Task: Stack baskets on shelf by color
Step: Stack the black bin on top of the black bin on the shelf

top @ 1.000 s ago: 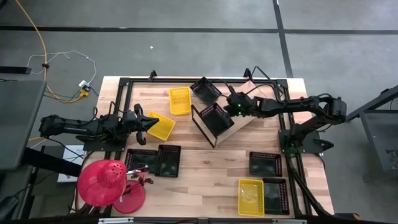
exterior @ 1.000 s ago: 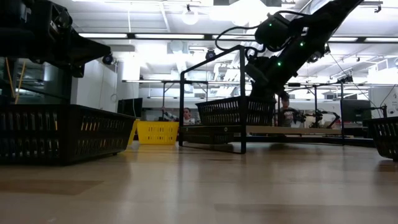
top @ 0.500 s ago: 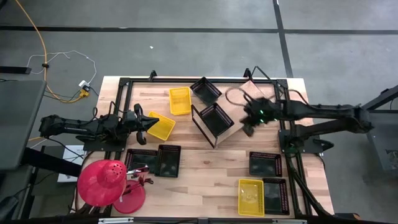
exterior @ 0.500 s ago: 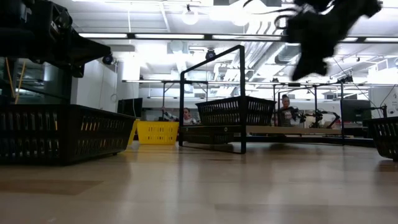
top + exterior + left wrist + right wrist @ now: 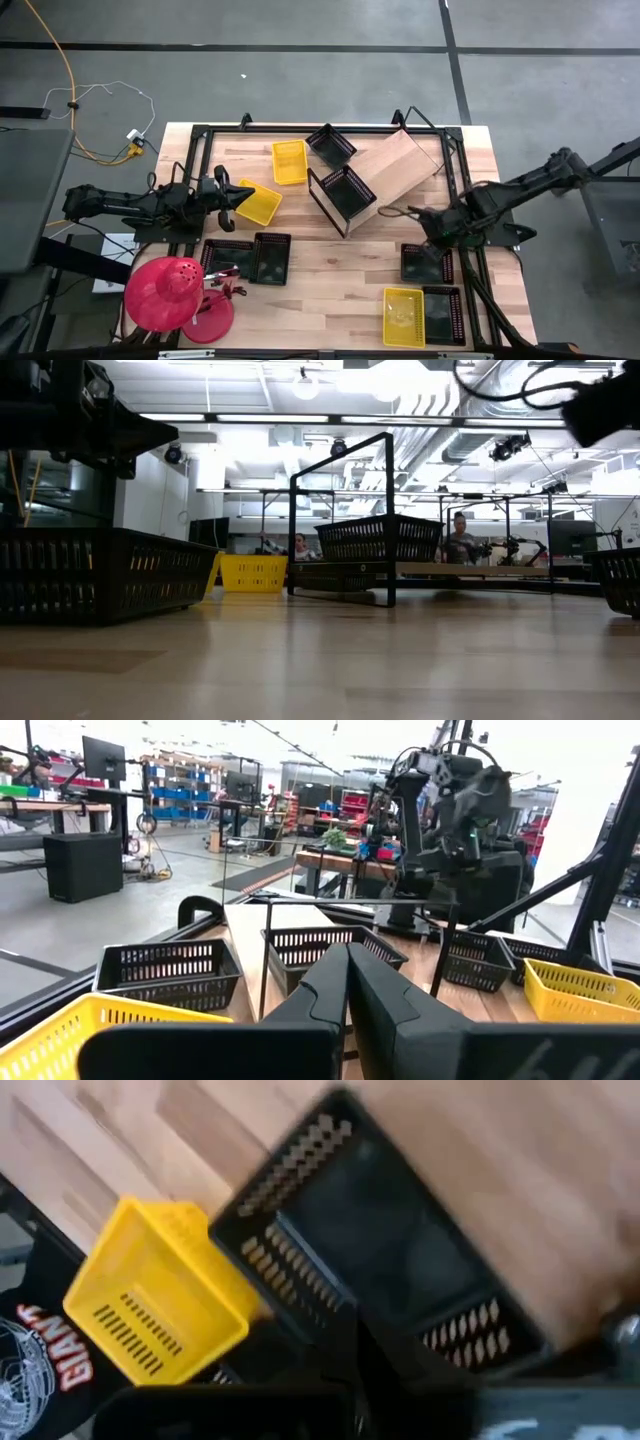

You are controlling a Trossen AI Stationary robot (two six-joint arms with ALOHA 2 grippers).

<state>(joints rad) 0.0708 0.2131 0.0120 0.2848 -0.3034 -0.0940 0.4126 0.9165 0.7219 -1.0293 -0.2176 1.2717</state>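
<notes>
**One black basket on the shelf, wide bare board beside it**

One black basket (image 5: 345,192) is seen on the lower end of the slanted shelf (image 5: 400,165); the rest of the board is bare. The right gripper (image 5: 428,232) is held above a single black basket (image 5: 425,263) near the table's right edge, its fingers pressed together, holding nothing. The left gripper (image 5: 232,198) is placed just beside a yellow basket (image 5: 260,203), jaws closed and empty. All visible baskets are empty.
</notes>
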